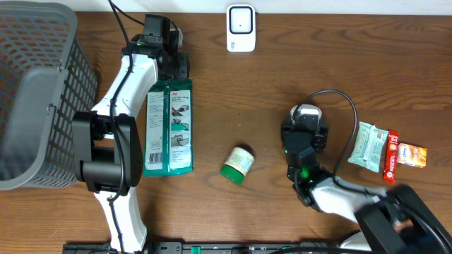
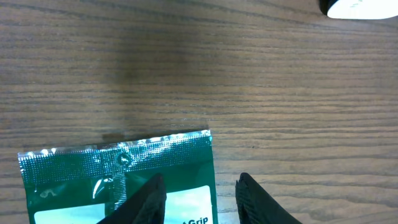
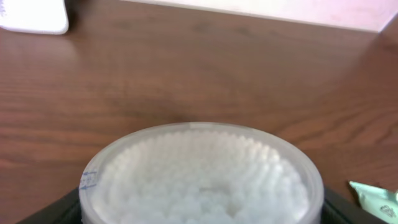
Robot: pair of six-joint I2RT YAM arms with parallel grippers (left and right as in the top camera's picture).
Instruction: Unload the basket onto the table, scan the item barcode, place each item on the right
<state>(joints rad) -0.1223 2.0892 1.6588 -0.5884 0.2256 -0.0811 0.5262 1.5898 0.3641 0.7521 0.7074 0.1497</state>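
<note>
The right arm (image 1: 337, 197) reaches up the surface (image 1: 268, 85) from the near edge. A round clear tub of cotton swabs (image 3: 199, 180) sits between its jaws, well short of the white scanner (image 1: 241, 28) at the far edge and off to its right. In the wrist view the dark jaws lie along both sides of the tub, but it cannot be told whether they press it or stand just clear.

The left arm (image 1: 131, 77) stretches toward the far edge beside the grey basket (image 1: 42, 92). Its jaws stand apart at the far end of a flat green packet (image 1: 168, 127), one over the packet and the other over bare wood just past its edge. The packet lies flat on the surface and nothing is clamped.

A small jar with a green cap (image 1: 236, 164) lies on its side between the two arms. Three snack packets (image 1: 371, 147) lie together near the right edge.
</note>
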